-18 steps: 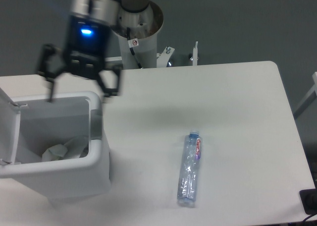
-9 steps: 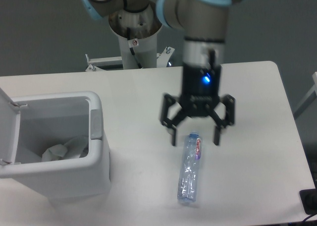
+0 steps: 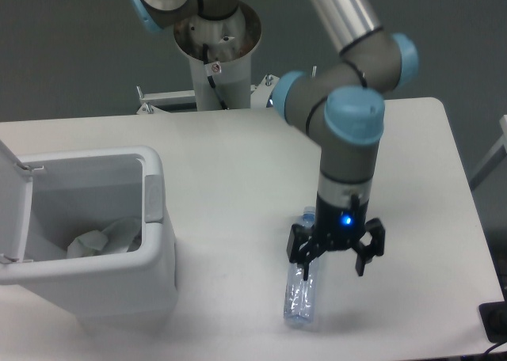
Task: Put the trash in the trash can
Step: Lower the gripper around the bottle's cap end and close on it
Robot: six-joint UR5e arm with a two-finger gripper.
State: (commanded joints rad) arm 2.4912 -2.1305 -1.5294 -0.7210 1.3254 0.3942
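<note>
Pincer [image 3: 333,264] hides bottle [image 3: 299,294] middle; trash can [image 3: 95,278] cut off left.

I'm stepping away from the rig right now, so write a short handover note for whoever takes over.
End effector: open, well above the table, fingers still higher than the plastic bottle; not closed on it.
Bottle: lying on the table, right of the trash can.
Trash can: lid open, white wrapper already inside.
Done: wrapper binned.
Left: grasp the bottle, carry it left, drop it in the can.
</note>
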